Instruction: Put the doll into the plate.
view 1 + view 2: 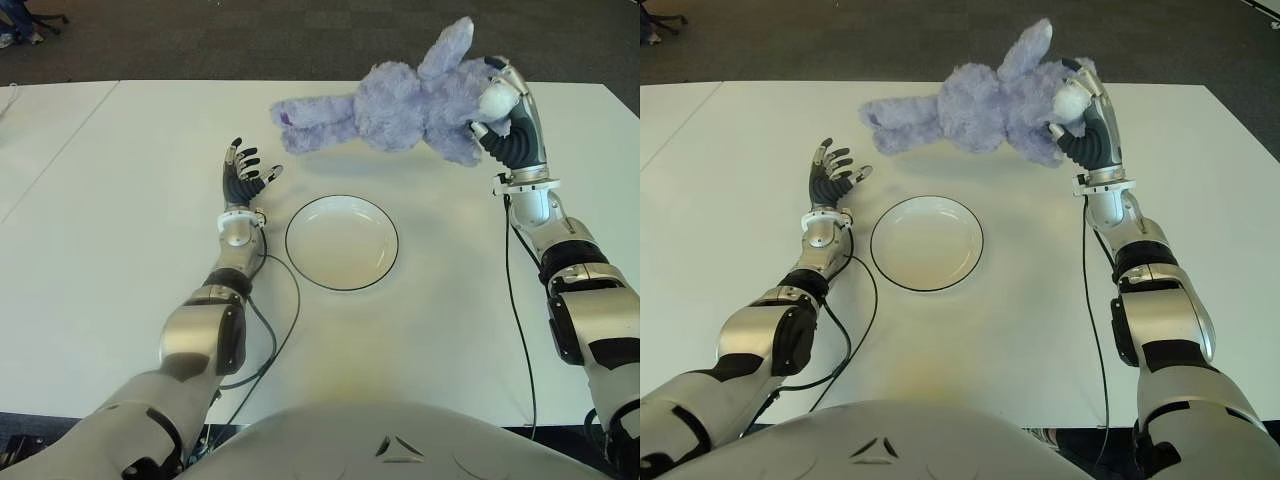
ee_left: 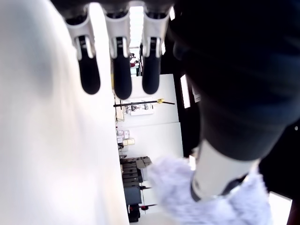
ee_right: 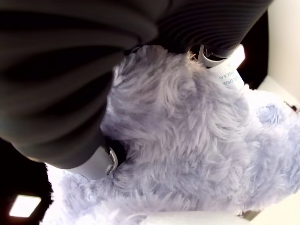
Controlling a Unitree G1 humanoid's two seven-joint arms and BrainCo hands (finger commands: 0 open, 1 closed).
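The right hand [image 1: 505, 115] has its fingers closed around one end of the purple doll [image 1: 400, 108] and holds it in the air, beyond the plate [image 1: 342, 243] and not yet above it. The plate has nothing in it, so I judge that carrying over and releasing remain; the left hand [image 1: 243, 175], fingers spread, shows just left of the plate.

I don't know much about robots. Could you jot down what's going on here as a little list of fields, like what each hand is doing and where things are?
Toy: purple plush doll, held up off the table
Right hand: closed on the doll's head end
Left hand: open, fingers spread, holding nothing, to the left of the plate
Plate: white, dark rim, nothing in it, between the arms
Surface: white table
Progress: doll not yet in the plate
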